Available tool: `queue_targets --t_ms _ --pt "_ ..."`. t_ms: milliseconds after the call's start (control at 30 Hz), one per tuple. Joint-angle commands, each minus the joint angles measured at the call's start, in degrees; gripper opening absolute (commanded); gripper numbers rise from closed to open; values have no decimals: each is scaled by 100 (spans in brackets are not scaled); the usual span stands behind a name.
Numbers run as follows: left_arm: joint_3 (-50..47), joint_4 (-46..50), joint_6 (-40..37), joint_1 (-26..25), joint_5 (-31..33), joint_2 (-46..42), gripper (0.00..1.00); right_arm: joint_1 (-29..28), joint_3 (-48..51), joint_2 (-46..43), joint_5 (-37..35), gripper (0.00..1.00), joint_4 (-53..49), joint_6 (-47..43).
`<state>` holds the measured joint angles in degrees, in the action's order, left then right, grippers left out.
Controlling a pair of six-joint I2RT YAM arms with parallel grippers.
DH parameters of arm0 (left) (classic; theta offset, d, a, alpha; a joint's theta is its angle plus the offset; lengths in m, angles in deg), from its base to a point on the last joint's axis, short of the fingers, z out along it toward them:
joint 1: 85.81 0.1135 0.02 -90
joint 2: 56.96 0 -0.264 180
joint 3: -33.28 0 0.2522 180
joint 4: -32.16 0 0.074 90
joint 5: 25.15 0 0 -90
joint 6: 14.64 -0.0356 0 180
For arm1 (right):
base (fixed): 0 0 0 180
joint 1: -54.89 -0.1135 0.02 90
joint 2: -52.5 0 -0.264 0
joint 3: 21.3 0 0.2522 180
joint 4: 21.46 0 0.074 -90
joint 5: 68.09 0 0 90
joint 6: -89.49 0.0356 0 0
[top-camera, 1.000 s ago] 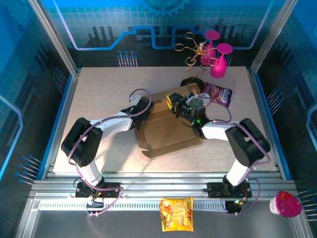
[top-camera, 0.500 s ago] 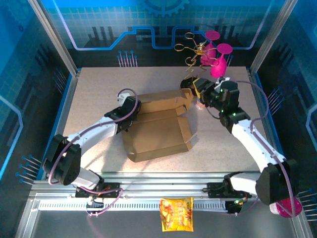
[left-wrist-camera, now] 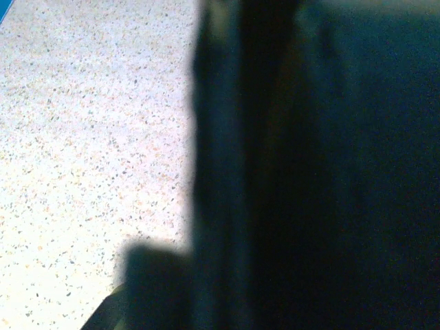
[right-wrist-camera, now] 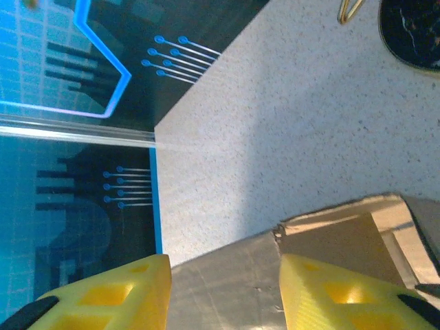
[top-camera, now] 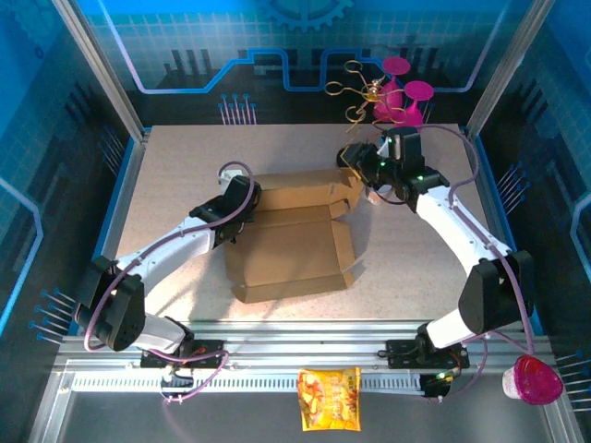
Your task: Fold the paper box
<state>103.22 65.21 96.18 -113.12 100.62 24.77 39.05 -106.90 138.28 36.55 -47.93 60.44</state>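
The paper box (top-camera: 291, 249) is plain brown cardboard lying mid-table, with its back wall (top-camera: 300, 189) standing up and a flap folded over the front part. My left gripper (top-camera: 238, 205) is pressed against the box's left end. The left wrist view is dark and blurred by something very close, so its fingers cannot be made out. My right gripper (top-camera: 362, 180) is at the right end of the back wall. In the right wrist view its yellow fingers (right-wrist-camera: 124, 292) stand wide apart, open, and the cardboard (right-wrist-camera: 337, 240) lies across the gap between them (right-wrist-camera: 223, 289).
Pink wine glasses (top-camera: 406, 97) and a gold wire stand (top-camera: 362, 90) sit at the back right, just behind the right arm. A black round base (right-wrist-camera: 412, 31) is near that gripper. A yellow snack bag (top-camera: 329, 399) and a pink cup (top-camera: 533, 380) lie off the table's front.
The right gripper has left the middle of the box and gone to the right end of its back wall. The box has shifted left and its walls have come up. The left arm has moved a little left and up.
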Motion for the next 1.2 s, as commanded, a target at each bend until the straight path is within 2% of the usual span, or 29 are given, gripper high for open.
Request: queue_targets --t_ms 0,367,633,767,1033,1067,1167 --pt "252 65 -42 39 -102 -132 0 -103 -66 37 14 46 -337 -258" --pt "249 22 -69 48 -235 -213 0 -188 -347 472 233 50 -349 -493" --pt "373 101 22 86 -392 -145 0 -286 -70 292 278 46 -136 -265" --pt "461 156 79 103 -484 -64 0 -269 59 195 361 37 141 15" --pt "626 344 256 155 -604 -24 0 -126 363 62 511 12 1038 901" --pt "652 373 268 164 -621 -30 0 -109 342 62 521 12 1057 931" --pt "795 556 308 239 -708 -44 0 -45 264 -25 526 27 1086 910"
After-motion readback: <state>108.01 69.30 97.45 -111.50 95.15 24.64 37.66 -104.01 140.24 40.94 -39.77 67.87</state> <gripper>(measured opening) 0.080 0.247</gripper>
